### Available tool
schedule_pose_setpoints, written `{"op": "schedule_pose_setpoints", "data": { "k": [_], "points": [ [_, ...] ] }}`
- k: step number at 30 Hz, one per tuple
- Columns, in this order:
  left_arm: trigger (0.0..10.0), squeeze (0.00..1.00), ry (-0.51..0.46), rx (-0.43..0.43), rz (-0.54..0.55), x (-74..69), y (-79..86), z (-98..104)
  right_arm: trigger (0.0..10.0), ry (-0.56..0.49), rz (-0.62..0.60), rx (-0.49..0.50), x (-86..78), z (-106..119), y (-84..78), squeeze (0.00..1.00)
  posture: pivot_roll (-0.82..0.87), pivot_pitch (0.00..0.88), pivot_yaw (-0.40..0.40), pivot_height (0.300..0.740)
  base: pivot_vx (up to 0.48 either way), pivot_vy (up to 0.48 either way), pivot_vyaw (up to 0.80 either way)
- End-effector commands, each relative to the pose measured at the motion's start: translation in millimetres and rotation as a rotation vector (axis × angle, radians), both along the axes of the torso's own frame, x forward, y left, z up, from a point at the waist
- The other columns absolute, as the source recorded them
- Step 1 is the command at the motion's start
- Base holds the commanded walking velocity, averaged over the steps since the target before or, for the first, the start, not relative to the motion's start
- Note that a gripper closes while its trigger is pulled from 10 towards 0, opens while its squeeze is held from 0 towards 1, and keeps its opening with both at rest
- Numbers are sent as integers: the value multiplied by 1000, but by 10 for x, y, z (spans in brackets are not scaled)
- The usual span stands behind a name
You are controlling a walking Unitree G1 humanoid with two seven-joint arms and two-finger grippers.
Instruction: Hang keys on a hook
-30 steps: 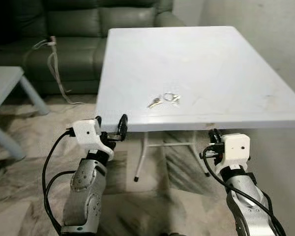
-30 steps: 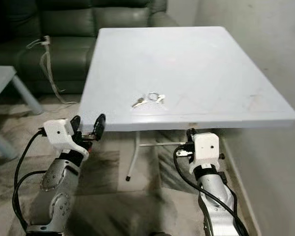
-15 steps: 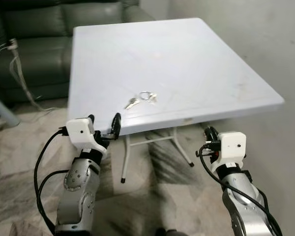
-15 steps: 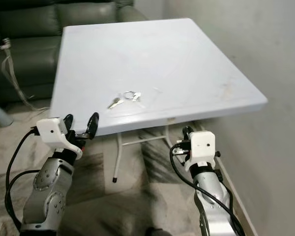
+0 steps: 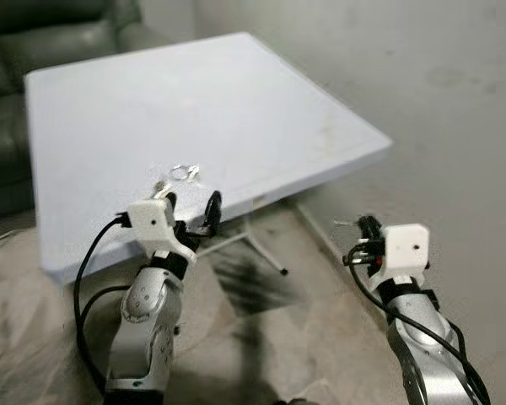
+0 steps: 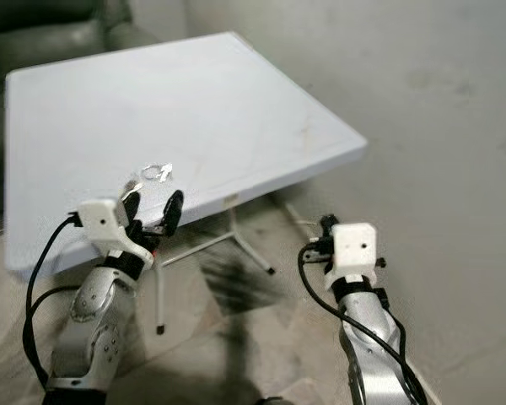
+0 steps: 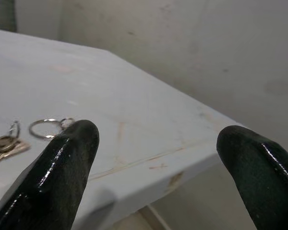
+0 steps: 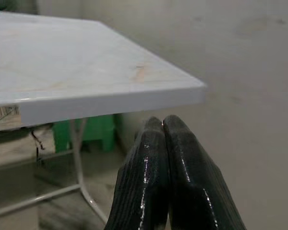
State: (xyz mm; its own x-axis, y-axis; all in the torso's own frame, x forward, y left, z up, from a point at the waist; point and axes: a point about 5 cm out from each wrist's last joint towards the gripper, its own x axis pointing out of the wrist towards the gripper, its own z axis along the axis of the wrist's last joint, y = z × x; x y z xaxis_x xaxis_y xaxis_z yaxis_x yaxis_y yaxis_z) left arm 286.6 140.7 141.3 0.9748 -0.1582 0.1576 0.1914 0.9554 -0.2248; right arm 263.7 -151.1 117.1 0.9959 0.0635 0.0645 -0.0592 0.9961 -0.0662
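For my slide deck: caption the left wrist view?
Open left gripper faces the white table, keys lying near its edge.

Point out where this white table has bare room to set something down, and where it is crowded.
Most of the white table is bare: the broad stretch from the keys to the far edge and to the corner by the wall. The only crowded spot is the near edge, where the keys lie and the left gripper hovers, jaws open.

Keys [image 5: 175,175] on ring, flat on white table [image 5: 261,110].
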Motion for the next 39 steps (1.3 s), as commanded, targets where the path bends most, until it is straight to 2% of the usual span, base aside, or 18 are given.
{"op": "schedule_pose_setpoints", "data": {
  "k": [1, 39],
  "points": [
    [10000, 0, -5, -4, -9, 8, -15, 11, 10000, 2, -8, -3, 2, -4, -32, 0, -21, 67, -9, 740, 0, 0, -744],
    [10000, 0, 6, 25, -14, 125, -41, 1, 10000, -21, -24, -13, 53, 26, -81, 0, -41, 44, -2, 740, 0, 0, -744]
  ]
}}
